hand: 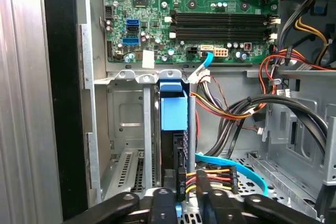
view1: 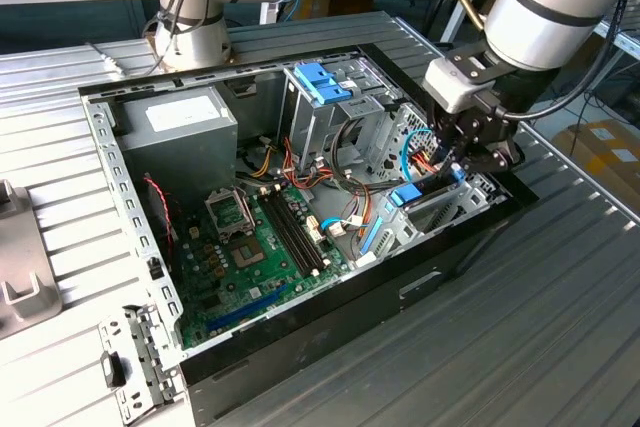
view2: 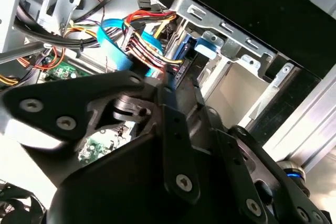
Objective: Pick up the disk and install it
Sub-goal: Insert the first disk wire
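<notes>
Left to right across the exterior view. A ribbed grey metal table (view1: 60, 237) carried the open computer case (view1: 140, 277), a black-skinned steel chassis with perforated grey rails. At its far left corner sat the power supply (view1: 178, 127), a plain grey box. Next came the motherboard (view1: 250, 247), green and glossy, with long black memory slots and a square socket. Beyond it stood a bare metal drive cage topped by a blue plastic latch (view1: 322, 82).

At the exterior view's right, the gripper (view1: 462, 159) hung low inside the front bay of the case. The disk (view1: 425, 192) stood on edge there, slotted between the bay's sheet-metal walls, its blue rail showing at the top. In the first wrist view the disk (hand: 173, 129) read as a thin dark slab with a matt blue plastic cap, cables (red, yellow, black, plus a flat blue ribbon) plugged in just beside it.

The black fingers (hand: 207, 200) stood close together at the disk's near edge; whether they actually pinched it I could not tell.

Judgement: pick-up done, disk already in its bay, installation looked near complete (full seating could not be confirmed).
</notes>
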